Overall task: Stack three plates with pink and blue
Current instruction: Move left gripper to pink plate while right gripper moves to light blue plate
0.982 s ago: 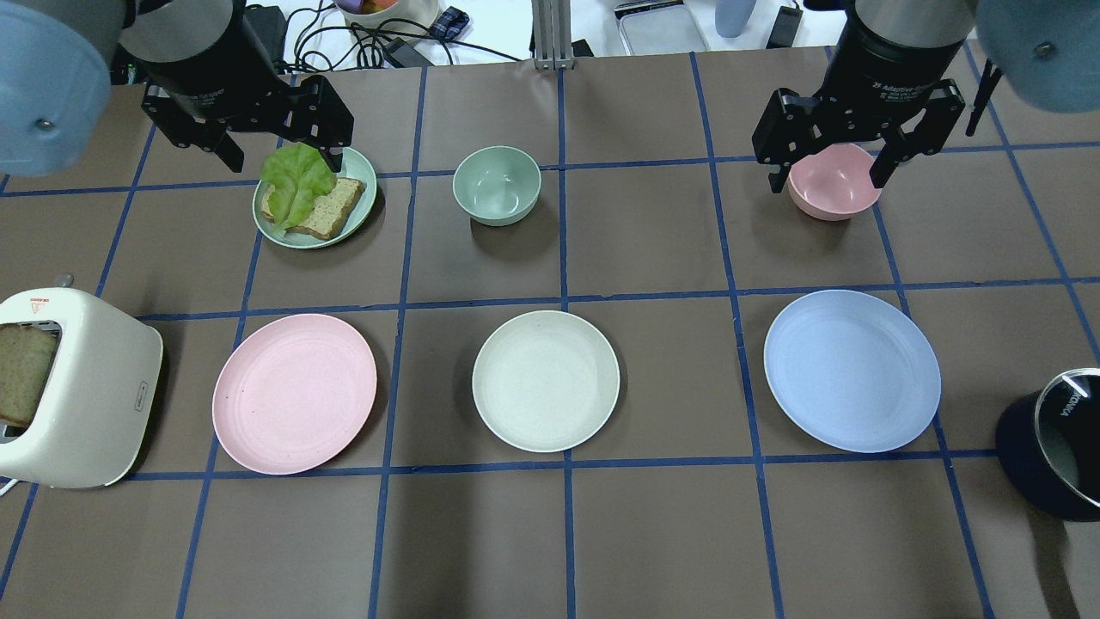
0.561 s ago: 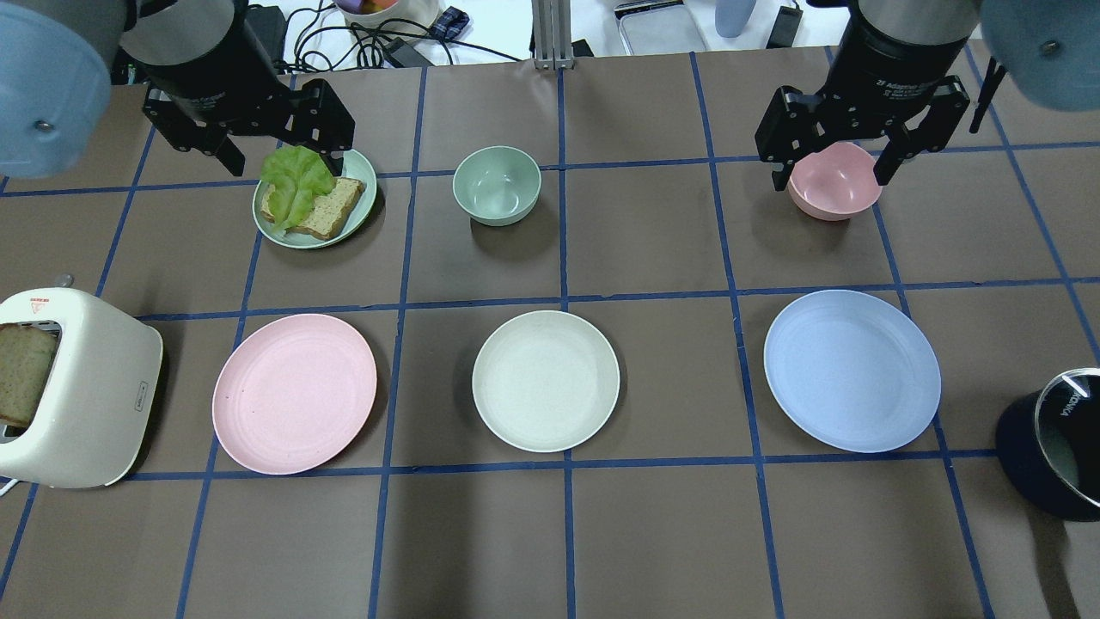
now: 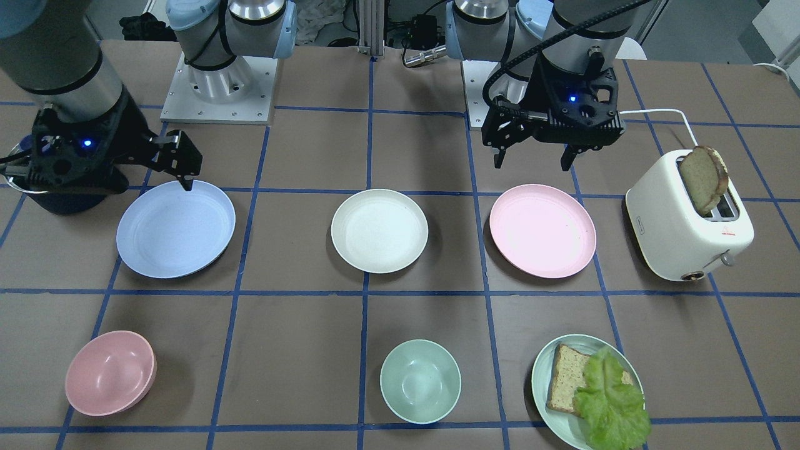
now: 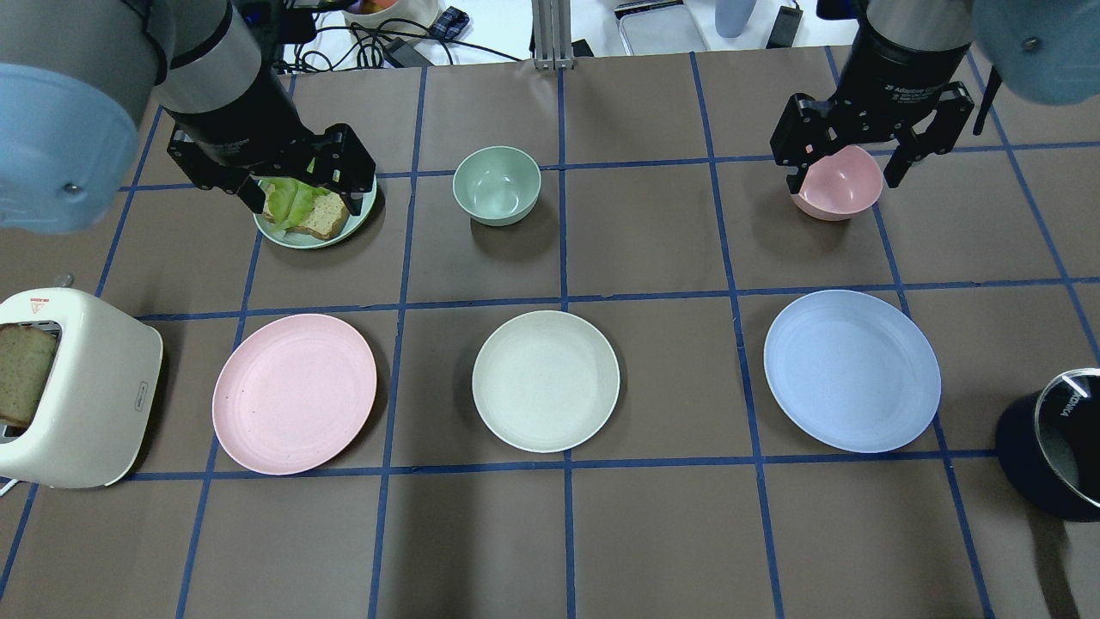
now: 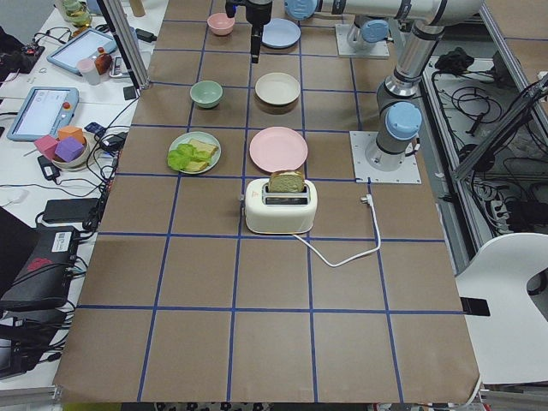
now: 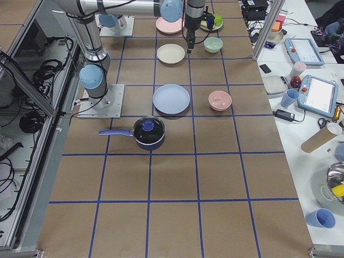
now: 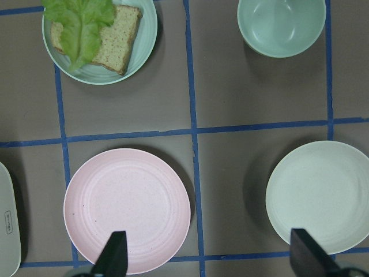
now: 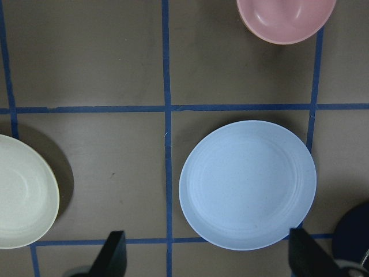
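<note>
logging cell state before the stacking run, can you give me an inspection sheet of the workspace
surface: table covered in brown paper with a blue tape grid, flat.
job's things: pink plate, cream plate and blue plate lie in a row, apart, none stacked.
clutter: toaster with a bread slice; mint plate with bread and lettuce; green bowl; pink bowl; lidded dark pot.
grippers: left gripper open, empty; right gripper open, empty; both above the table.
cables: white toaster cord lies on the table; cable tangle beyond the far edge.
surroundings: side bench with tablets and cups; white chair.
</note>
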Robot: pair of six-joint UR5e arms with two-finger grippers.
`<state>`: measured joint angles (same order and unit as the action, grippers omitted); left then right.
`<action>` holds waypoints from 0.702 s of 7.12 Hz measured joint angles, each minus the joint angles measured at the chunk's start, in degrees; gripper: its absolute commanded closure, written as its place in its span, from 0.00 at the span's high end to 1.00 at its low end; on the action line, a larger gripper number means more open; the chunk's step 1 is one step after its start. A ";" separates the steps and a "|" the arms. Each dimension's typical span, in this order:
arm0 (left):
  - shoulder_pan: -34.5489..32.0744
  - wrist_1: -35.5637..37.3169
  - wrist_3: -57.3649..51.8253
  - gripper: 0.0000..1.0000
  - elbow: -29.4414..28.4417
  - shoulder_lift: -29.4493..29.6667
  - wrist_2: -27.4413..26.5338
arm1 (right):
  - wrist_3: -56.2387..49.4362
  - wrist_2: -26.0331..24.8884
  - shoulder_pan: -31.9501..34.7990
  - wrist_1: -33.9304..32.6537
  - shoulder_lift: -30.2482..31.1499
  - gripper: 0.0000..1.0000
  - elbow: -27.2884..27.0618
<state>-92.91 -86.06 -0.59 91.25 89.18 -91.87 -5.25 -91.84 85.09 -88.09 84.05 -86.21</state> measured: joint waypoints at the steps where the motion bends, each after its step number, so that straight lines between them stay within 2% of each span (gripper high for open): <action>1: 0.15 0.17 -0.41 1.00 0.63 -0.18 0.28 | -3.50 0.30 -3.15 -1.37 -1.75 1.00 -0.12; 5: 0.75 0.28 -0.73 1.00 1.52 -0.21 0.45 | -17.34 0.77 -10.55 -6.66 -8.30 1.00 -2.07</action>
<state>-92.16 -85.78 -1.31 92.76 88.96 -91.43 -22.59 -91.06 74.54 -94.75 75.75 -88.29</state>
